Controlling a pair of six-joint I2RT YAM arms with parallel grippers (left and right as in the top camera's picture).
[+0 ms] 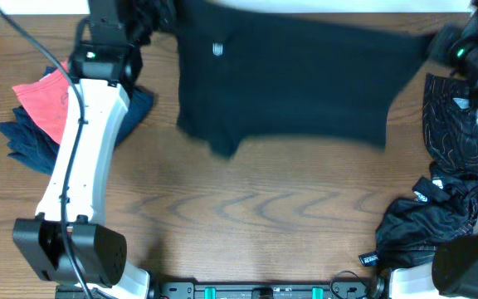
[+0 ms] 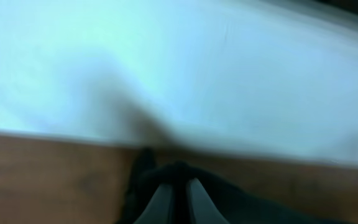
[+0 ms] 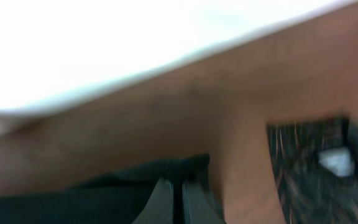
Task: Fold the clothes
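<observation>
No text can be read anywhere. A small white logo is noted on the black shirt, too small for letters to be made out. White tags are seen on the crumpled black garment; their print is illegible.

1. The shirt was seen as plain black, marked by a small white logo.
2. The garment was patterned with thin pale wavy lines on black.
3. A red cloth and a dark blue cloth were noted.
4. The tabletop was grained brown.
</observation>
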